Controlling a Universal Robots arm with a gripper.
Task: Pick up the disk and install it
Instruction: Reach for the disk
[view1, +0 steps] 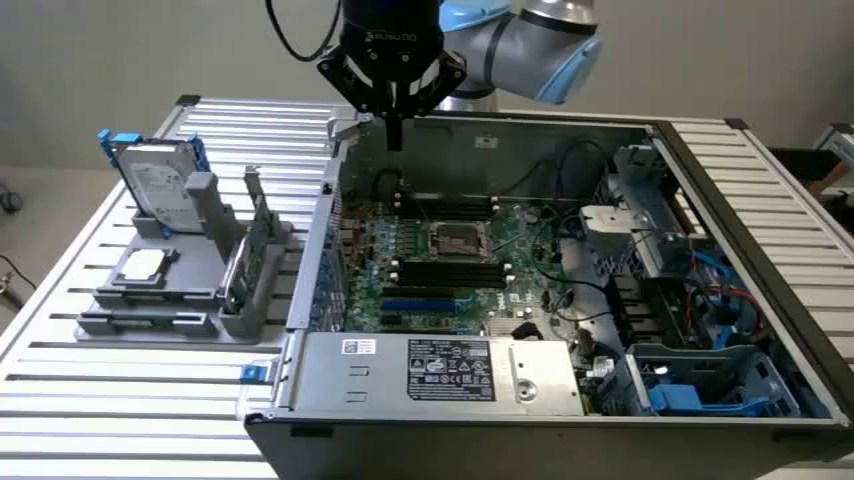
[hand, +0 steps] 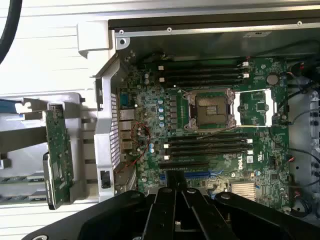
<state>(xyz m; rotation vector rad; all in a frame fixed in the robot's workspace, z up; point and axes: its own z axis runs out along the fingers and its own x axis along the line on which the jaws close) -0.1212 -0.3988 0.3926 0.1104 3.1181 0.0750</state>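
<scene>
Above grey metal computer case (view1: 561, 124) | black claw (view1: 394, 138) hung clenched, empty | silver-grey blue-railed disk (view1: 158, 185) stood beside case | clenched approach might topple it.

My fingers (hand: 162, 215) look matt black; the disk (view1: 158, 185) is dull silver-grey metal with blue plastic rails; the table (view1: 120, 420) is ribbed, satin metal.
</scene>
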